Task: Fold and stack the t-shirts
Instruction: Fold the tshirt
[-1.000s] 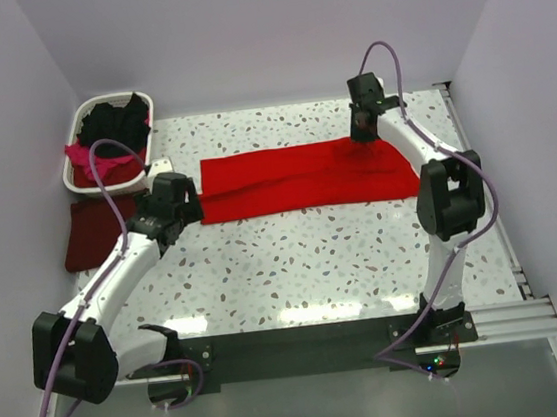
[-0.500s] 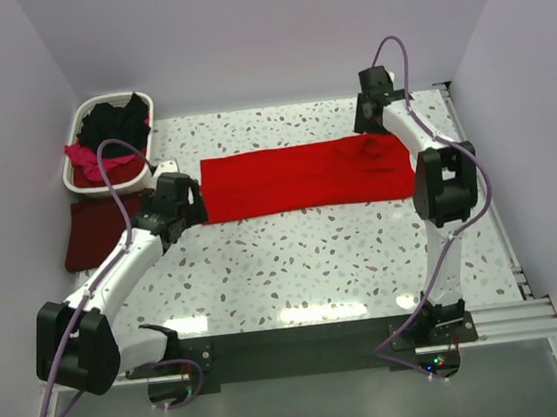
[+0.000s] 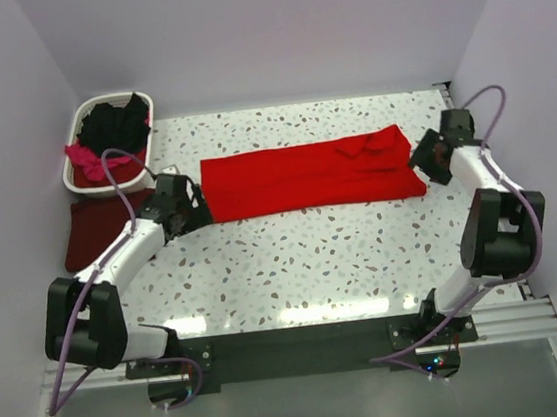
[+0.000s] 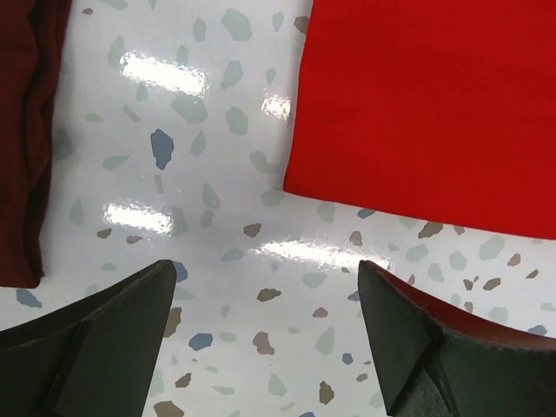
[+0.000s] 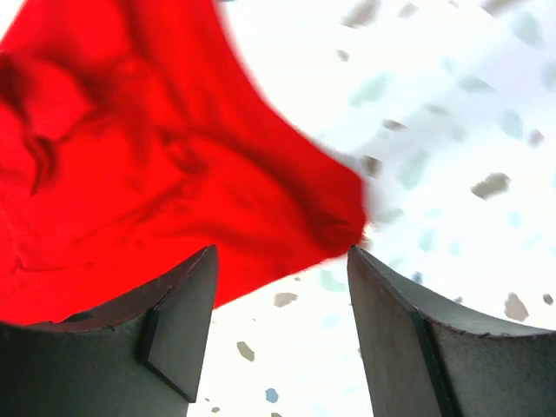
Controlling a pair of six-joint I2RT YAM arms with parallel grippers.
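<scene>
The red shirt [image 3: 305, 175] is laid half folded across the middle, the maroon shirt [image 3: 95, 234] is folded at the left, the pink shirt [image 3: 91, 155] and black shirt [image 3: 116, 121] are left in the basket [image 3: 75, 119], and nothing is held by the left gripper [image 4: 268, 273] or right gripper [image 5: 282, 255], both spread wide.

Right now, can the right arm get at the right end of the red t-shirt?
Probably yes. The right gripper hangs open right next to the near right corner of the red t-shirt, and nothing lies between them.
</scene>
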